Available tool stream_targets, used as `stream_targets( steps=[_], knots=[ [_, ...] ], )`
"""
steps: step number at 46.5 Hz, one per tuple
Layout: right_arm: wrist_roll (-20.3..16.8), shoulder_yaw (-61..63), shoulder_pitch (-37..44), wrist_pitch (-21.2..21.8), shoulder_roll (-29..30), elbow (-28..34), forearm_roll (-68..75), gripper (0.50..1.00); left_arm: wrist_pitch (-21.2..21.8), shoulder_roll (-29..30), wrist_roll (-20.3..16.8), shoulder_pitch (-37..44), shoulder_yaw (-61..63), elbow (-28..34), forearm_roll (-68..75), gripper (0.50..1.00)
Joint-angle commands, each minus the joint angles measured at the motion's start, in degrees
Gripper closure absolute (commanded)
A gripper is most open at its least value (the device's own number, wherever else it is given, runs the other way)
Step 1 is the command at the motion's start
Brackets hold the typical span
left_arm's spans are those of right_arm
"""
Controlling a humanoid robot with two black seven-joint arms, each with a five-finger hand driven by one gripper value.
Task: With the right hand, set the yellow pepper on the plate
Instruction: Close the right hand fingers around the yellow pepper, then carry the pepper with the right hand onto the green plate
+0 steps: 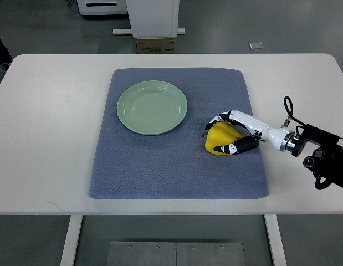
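A yellow pepper (218,137) lies on the blue-grey mat (160,166), to the right of and a little nearer than a pale green plate (152,107). My right hand (222,134) comes in from the right edge and its white and black fingers (235,147) curl around the pepper from both sides. The pepper still rests on the mat. The plate holds nothing. The left arm does not show.
The mat lies on a white table (44,138). Beyond the far table edge stand a white machine base (152,19) and a cardboard box (155,45) on the grey floor.
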Motion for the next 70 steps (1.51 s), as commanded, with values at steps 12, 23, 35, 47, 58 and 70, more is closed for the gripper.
stream_targets(
  steps=[12,23,35,47,58,70],
  knots=[
    [0.0,1.9,2.5,-0.2,0.3,-0.1,1.2,1.000,-0.1,0.0,0.0,0.0,0.0,0.1,0.0,0.500],
    [0.0,2.2,6.6,-0.2,2.0,-0.1,2.6,1.000,-0.1,0.0,0.0,0.0,0.0,0.0,0.0,0.500],
    [0.0,1.7,9.2,-0.3,7.3,-1.3,3.0,1.000,-0.1,0.0,0.0,0.0,0.0,0.0,0.0,0.500],
    [-2.0,0.7,11.7,-0.5,12.8,-3.6,3.1,1.000,-0.1,0.0,0.0,0.0,0.0,0.1,0.0,0.500],
    [-4.8,-1.1,13.2,-2.5,19.4,-7.0,3.8,1.000,-0.1,0.0,0.0,0.0,0.0,0.1,0.0,0.500],
    [-8.2,-2.3,14.4,-4.4,23.5,-10.7,3.9,1.000,0.0,0.0,0.0,0.0,0.0,0.1,0.1,0.500]
  ],
)
